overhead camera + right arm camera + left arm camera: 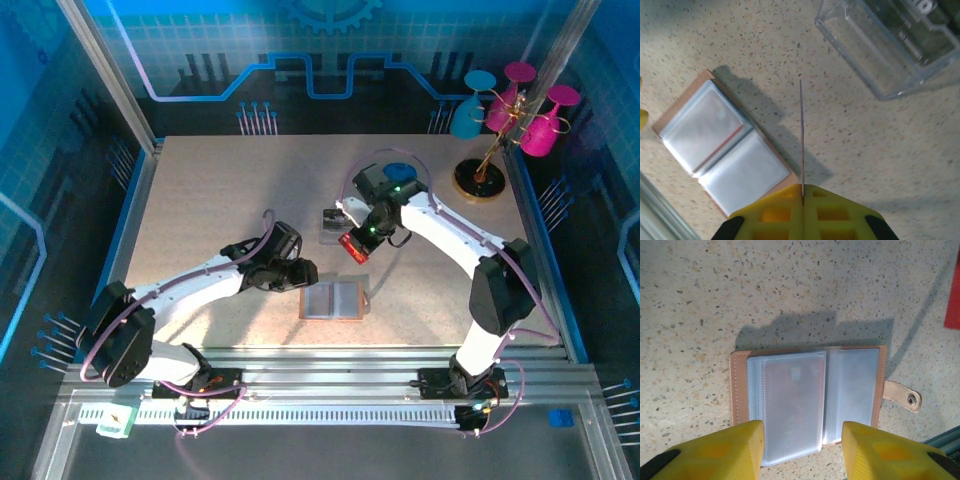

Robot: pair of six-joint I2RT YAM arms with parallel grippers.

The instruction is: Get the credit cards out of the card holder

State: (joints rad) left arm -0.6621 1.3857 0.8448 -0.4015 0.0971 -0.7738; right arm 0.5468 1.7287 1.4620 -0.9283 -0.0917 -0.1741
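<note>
Left jaws over card holder [805,395]; red card [353,247] between right jaws

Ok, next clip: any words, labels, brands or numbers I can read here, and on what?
No text reads clearly.
clear plastic box: raised lettering along one wall, too blurred to read.
white tag at the near left corner: too small to read.
card holder: none on its sleeves or snap tab.
red card: none legible.
</note>
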